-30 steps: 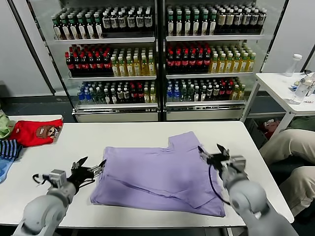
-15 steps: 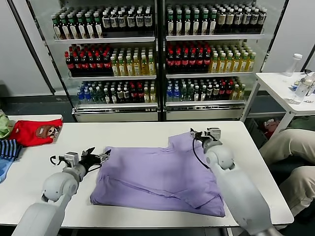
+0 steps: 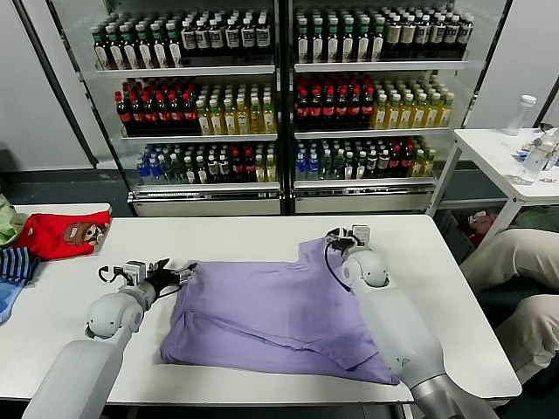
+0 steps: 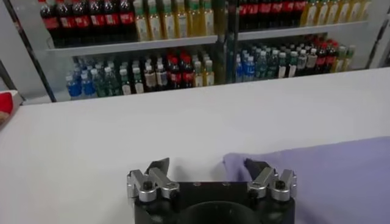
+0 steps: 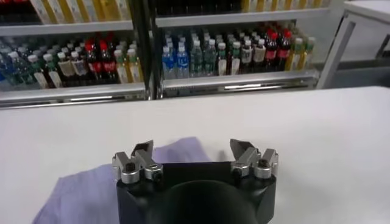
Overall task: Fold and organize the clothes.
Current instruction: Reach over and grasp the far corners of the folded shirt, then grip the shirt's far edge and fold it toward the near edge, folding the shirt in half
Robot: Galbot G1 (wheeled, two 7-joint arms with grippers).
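The lavender T-shirt (image 3: 262, 305) lies plain side up on the white table (image 3: 227, 236), partly folded with creased layers. My left gripper (image 3: 177, 272) is open at the shirt's far left corner. In the left wrist view (image 4: 207, 165) one finger (image 4: 256, 168) rests over the corner of the cloth (image 4: 329, 176), the other over bare table. My right gripper (image 3: 334, 236) is open at the shirt's far right corner. In the right wrist view (image 5: 193, 148) the tip of the shirt (image 5: 91, 189) lies between the spread fingers.
A red garment with a brown face (image 3: 61, 234) and a striped garment (image 3: 16, 264) lie at the table's far left. Drink shelves (image 3: 279, 96) stand behind. A side table (image 3: 507, 153) and a seated person's legs (image 3: 515, 262) are on the right.
Both grippers have moved away from me, from the shirt's side edges to its far corners. The right one travelled farther. The shirt has hardly shifted.
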